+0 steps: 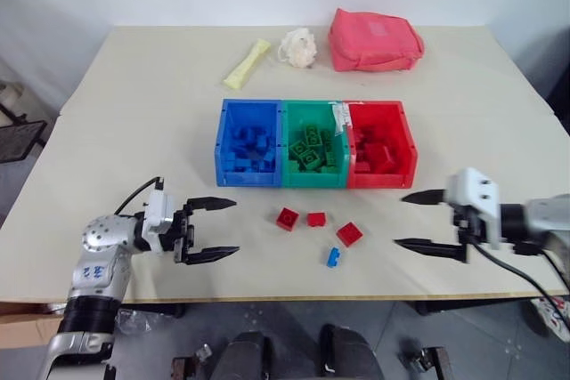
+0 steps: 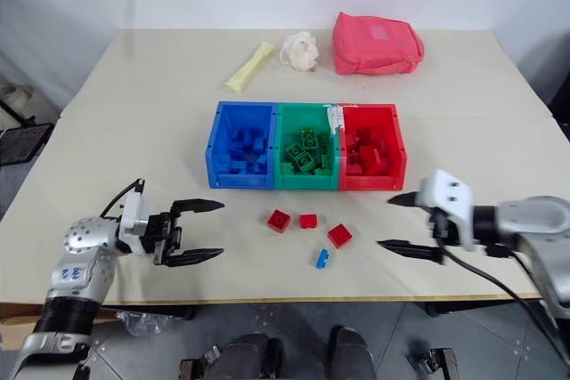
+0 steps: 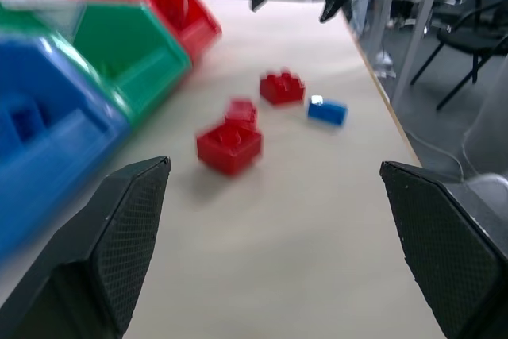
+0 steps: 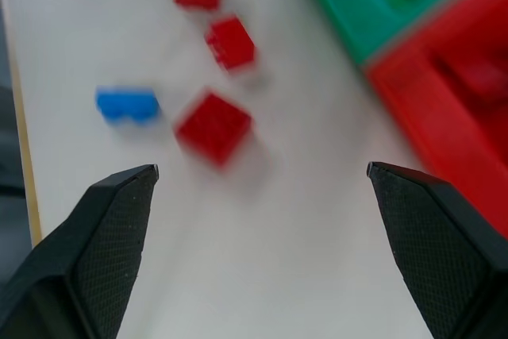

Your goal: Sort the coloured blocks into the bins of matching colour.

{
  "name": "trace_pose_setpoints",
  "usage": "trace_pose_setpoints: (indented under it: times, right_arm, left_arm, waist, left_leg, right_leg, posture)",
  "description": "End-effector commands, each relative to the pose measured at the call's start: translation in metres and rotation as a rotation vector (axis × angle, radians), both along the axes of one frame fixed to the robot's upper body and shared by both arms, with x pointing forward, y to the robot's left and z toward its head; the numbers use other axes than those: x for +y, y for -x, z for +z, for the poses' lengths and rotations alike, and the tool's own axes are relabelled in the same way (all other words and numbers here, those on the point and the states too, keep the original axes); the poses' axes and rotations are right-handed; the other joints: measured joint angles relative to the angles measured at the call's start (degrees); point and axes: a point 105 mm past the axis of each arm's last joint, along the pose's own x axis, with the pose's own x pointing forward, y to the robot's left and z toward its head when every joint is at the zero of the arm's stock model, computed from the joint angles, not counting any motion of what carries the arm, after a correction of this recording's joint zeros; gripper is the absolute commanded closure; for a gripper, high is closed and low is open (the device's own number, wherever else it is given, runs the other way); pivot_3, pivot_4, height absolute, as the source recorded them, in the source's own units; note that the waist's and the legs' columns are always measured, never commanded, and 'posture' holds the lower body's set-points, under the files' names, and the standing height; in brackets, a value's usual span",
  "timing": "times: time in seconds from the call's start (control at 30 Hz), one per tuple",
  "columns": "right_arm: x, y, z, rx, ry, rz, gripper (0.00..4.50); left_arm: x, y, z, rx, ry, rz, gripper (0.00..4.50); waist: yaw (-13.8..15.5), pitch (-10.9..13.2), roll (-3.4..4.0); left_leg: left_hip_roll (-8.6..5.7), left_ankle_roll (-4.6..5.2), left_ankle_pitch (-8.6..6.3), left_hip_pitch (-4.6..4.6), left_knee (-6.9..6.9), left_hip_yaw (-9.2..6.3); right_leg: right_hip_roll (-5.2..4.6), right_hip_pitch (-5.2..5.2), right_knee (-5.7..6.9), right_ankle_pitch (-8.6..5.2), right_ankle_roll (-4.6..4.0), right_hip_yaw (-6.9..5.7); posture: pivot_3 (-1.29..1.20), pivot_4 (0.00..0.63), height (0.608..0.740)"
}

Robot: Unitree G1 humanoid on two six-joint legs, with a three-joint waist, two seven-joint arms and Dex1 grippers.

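Note:
Three red blocks (image 1: 287,218) (image 1: 316,219) (image 1: 349,234) and one small blue block (image 1: 332,257) lie loose on the table, just in front of the bins. The blue bin (image 1: 249,144), green bin (image 1: 313,144) and red bin (image 1: 381,144) stand side by side, each holding bricks of its own colour. My left gripper (image 1: 224,229) is open, low over the table to the left of the loose blocks. Open too, my right gripper (image 1: 411,220) hovers to their right, with nothing between its fingers. In the left wrist view the loose red blocks (image 3: 230,144) and blue block (image 3: 327,110) lie ahead.
A pink fabric pouch (image 1: 374,40), a white puff (image 1: 299,47) and a pale yellow wrapper (image 1: 246,63) lie at the far side of the table. The table's front edge (image 1: 294,295) runs just below the loose blocks.

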Motion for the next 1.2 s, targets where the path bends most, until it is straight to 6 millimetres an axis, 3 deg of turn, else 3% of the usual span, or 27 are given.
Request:
trace_pose_setpoints:
  times: [0.03, 0.27, 0.47, 0.57, 0.73, 0.9, 1.07, 1.2]
  right_arm:
    - [0.009, -0.008, -0.005, -0.008, 0.029, 0.011, 0.08]
    - [0.024, -0.019, -0.026, 0.009, 0.060, 0.053, 0.08]
    - [0.028, -0.026, -0.037, 0.022, 0.085, 0.076, 0.08]
    - [0.032, -0.031, -0.036, 0.008, 0.076, 0.086, 0.69]
    - [0.032, -0.028, -0.032, -0.009, 0.070, 0.099, 2.42]
    - [0.034, -0.028, -0.017, -0.043, 0.026, 0.081, 2.56]
    - [0.030, -0.041, 0.033, -0.173, -0.088, -0.010, 2.56]
    - [0.010, -0.069, 0.071, -0.301, -0.122, -0.155, 2.56]
  left_arm:
    - [0.003, 0.009, 0.005, -0.010, -0.013, 0.034, 0.00]
    - [0.004, 0.028, 0.005, 0.005, -0.007, 0.075, 0.00]
    - [0.006, 0.033, 0.005, 0.008, -0.007, 0.105, 0.00]
    - [0.004, 0.033, 0.006, 0.000, -0.003, 0.110, 0.00]
    - [0.003, 0.031, 0.006, -0.003, 0.000, 0.111, 0.00]
    - [0.000, 0.026, 0.007, -0.012, 0.005, 0.099, 0.00]
    - [-0.003, 0.018, 0.010, -0.030, 0.016, 0.074, 0.00]
    - [-0.006, 0.013, 0.010, -0.037, 0.013, 0.040, 0.00]
  waist:
    - [0.2, 0.0, 0.03]
    - [0.4, 0.0, 0.02]
    - [0.3, 0.0, 0.03]
    - [0.3, 0.0, 0.03]
    - [0.4, 0.0, 0.03]
    - [0.4, 0.0, 0.03]
    - [0.4, 0.0, 0.04]
    - [0.3, 0.0, 0.04]
  left_leg:
    - [-0.01, 0.00, 0.00, -0.03, -0.01, -0.03]
    - [-0.08, 0.01, -0.01, -0.05, 0.01, -0.23]
    - [-0.09, 0.01, 0.00, -0.05, 0.01, -0.18]
    - [-0.07, 0.01, -0.01, -0.04, 0.01, -0.18]
    - [-0.08, 0.00, -0.01, -0.04, 0.00, -0.19]
    - [-0.07, 0.00, -0.01, -0.04, 0.00, -0.19]
    - [-0.09, 0.00, -0.01, -0.04, 0.01, -0.17]
    - [-0.07, -0.01, -0.01, -0.04, -0.02, -0.14]
  right_leg:
    - [-0.01, 0.00, 0.00, 0.00, 0.00, 0.01]
    - [-0.23, 0.09, -0.07, 0.00, -0.01, 0.05]
    - [-0.15, 0.06, -0.01, -0.01, -0.02, -0.04]
    - [0.09, 0.07, 0.00, -0.01, -0.02, -0.04]
    - [0.09, 0.06, 0.01, -0.01, -0.02, -0.03]
    - [0.10, 0.05, 0.00, -0.01, -0.02, -0.03]
    - [0.10, 0.05, 0.02, -0.01, -0.02, -0.04]
    - [0.14, -0.01, 0.06, -0.01, -0.02, -0.07]
  posture:
    - [0.00, 0.150, 0.740]
    - [0.00, 0.150, 0.740]
    - [0.00, 0.150, 0.740]
    - [0.00, 0.150, 0.740]
    - [0.00, 0.150, 0.740]
    - [0.00, 0.150, 0.740]
    - [0.00, 0.150, 0.740]
    - [0.00, 0.150, 0.740]
